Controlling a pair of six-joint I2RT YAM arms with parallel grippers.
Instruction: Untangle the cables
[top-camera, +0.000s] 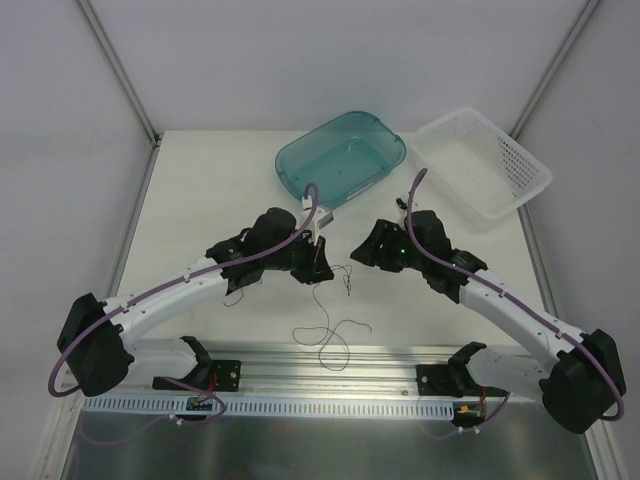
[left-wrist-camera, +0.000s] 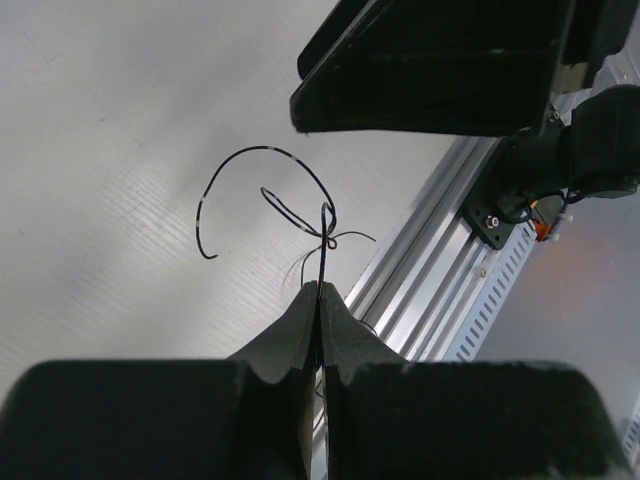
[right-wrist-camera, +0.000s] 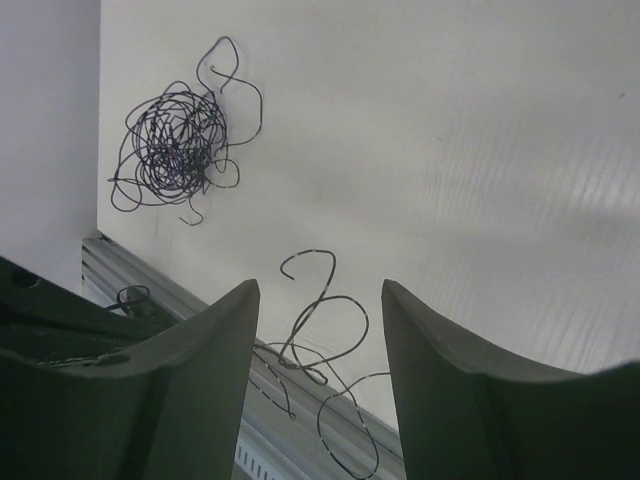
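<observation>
The surface (top-camera: 220, 200) is matt white, faintly ribbed. The cables (right-wrist-camera: 170, 150) are thin dark wire with a slight sheen. The tub (top-camera: 345, 155) is glossy translucent teal plastic, the basket (top-camera: 480, 165) white perforated plastic, the rail (top-camera: 380, 365) brushed metal, and the fingers (right-wrist-camera: 210, 340) matt black.

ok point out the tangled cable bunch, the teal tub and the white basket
tangled cable bunch (right-wrist-camera: 170, 150), right wrist view, middle of the knot
teal tub (top-camera: 345, 158), top view, bare floor
white basket (top-camera: 478, 160), top view, bare floor
</observation>
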